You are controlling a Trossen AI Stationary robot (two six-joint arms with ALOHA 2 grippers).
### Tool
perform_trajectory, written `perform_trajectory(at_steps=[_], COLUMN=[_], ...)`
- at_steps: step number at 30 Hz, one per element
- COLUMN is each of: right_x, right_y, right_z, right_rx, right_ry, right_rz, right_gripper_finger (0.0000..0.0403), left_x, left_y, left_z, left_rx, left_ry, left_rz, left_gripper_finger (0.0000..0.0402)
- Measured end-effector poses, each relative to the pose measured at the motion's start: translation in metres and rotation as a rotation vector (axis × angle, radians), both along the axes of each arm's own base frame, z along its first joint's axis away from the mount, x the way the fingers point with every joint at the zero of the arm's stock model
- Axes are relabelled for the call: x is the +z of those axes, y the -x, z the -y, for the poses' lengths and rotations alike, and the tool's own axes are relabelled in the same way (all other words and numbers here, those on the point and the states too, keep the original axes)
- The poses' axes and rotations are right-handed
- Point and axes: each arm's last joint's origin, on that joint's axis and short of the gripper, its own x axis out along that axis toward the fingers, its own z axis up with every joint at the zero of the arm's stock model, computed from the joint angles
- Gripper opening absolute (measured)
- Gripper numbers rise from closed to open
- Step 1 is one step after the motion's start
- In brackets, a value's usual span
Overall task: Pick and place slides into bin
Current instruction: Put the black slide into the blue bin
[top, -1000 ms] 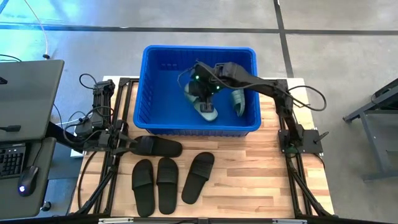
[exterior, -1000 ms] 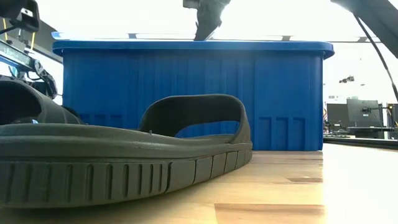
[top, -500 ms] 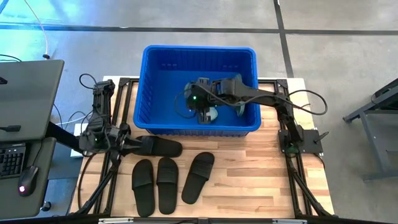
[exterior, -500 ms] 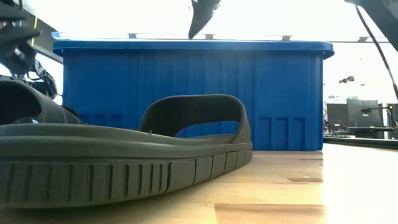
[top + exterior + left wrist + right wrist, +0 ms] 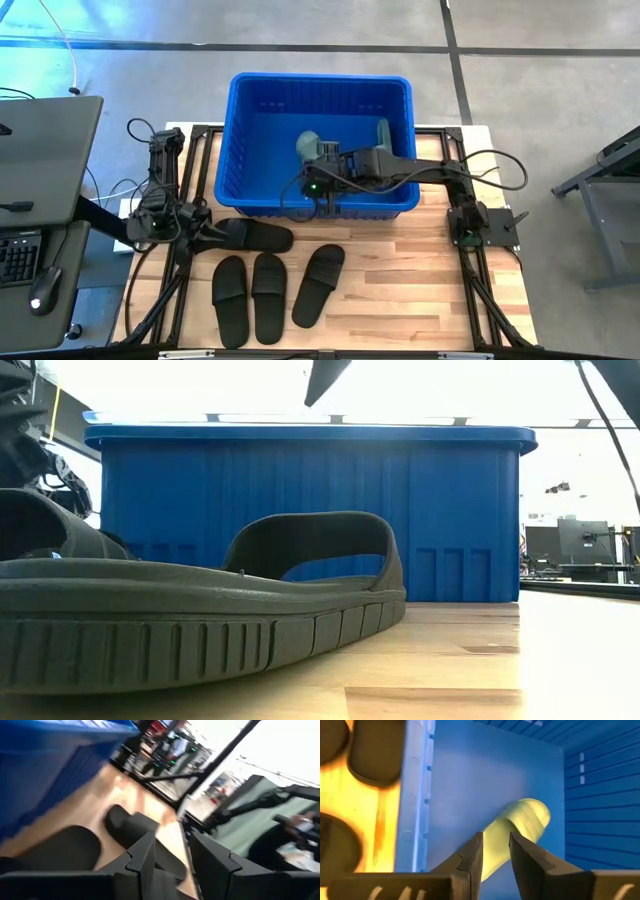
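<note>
The blue bin (image 5: 320,78) stands at the table's far middle. Two green slides lie on its floor, one at the middle (image 5: 309,146), also in the right wrist view (image 5: 525,820), and one by the right wall (image 5: 383,132). My right gripper (image 5: 495,845) is slightly open and empty above the bin's near wall (image 5: 325,200). One black slide (image 5: 255,237) lies sole down in front of the bin. My left gripper (image 5: 212,236) is open at its left end (image 5: 172,855); I cannot tell whether it touches. Three more black slides (image 5: 268,297) lie near the front edge.
The bin's near wall (image 5: 300,510) rises well above the table. In the low view a black slide (image 5: 200,610) fills the foreground. A desk with a keyboard and mouse (image 5: 40,295) stands left of the table. Bare wood (image 5: 420,290) lies right of the slides.
My right gripper has gone from over the bin's middle toward its near wall and risen a little. The green slide under it lies on the bin floor, its far end now showing. My left arm has come down a little at the black slide's left end.
</note>
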Motion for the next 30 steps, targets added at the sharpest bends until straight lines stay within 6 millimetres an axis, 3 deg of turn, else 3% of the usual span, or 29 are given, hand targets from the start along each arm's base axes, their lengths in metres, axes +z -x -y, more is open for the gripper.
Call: perform_trajectory(at_steps=[6,12,16,21,26,30], right_x=[0.0,0.0,0.0,0.0,0.0,0.0], right_y=[0.0,0.0,0.0,0.0,0.0,0.0], right_z=[-0.008,-0.009,-0.009,-0.009,-0.009,-0.01], right_rx=[0.009,-0.025,-0.023,-0.052,-0.063,-0.075], right_ry=[-0.006,-0.031,-0.034,-0.052,-0.062,-0.089], right_rz=[0.005,0.023,0.022,0.036,0.041,0.048], right_gripper_finger=[0.0085,0.0085,0.0085,0.0085,0.0085,0.0085], left_x=[0.04,0.105,0.148,0.192,0.203,0.197], left_y=[0.001,0.003,-0.002,-0.014,-0.026,-0.037], left_z=[-0.001,-0.003,0.016,0.058,0.097,0.111], left_rx=[-0.096,-0.142,-0.18,-0.221,-0.208,-0.105], left_ry=[-0.126,-0.339,-0.449,-0.666,-0.869,-0.813], left_rz=[0.087,0.179,0.195,0.127,-0.086,-0.268], left_gripper_finger=[0.0115,0.0115,0.0115,0.0115,0.0115,0.0115])
